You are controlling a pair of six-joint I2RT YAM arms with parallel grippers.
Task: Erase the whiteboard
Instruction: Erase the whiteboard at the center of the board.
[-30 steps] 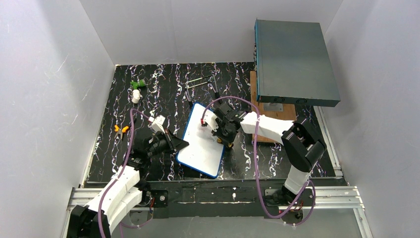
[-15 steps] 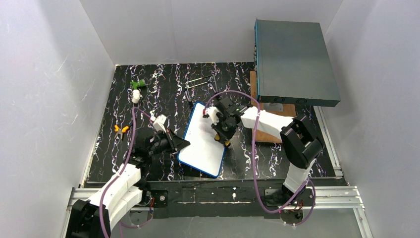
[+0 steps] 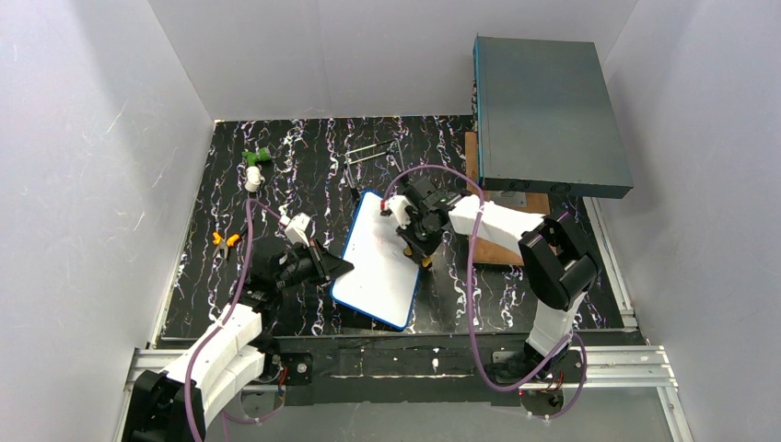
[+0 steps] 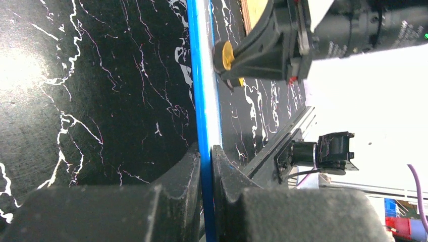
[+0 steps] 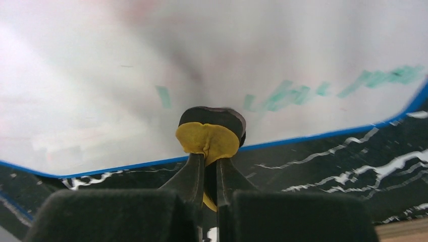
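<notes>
The whiteboard (image 3: pixel 378 262) is held tilted mid-frame, its left edge off the table (image 3: pixel 276 175). The left claw (image 4: pixel 206 152) is clamped on its blue edge. The right claw (image 5: pixel 209 169) pinches a yellow eraser pad (image 5: pixel 207 138) at the board's rim. Most of the board looks wiped, but green strokes (image 5: pixel 376 76) are left at right, so it seems partly done.

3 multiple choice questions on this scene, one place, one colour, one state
1. Where does the left gripper grip the whiteboard? A) its blue edge B) the middle of its face C) nowhere
2. What colour are the clearest marks on the board? A) purple B) green C) orange
3. The right gripper is: A) wide open B) shut on nothing C) shut on a yellow pad
1 A, fingers straddle the frame; 2 B, green strokes near the edge; 3 C, pad pinched between its fingers.
</notes>
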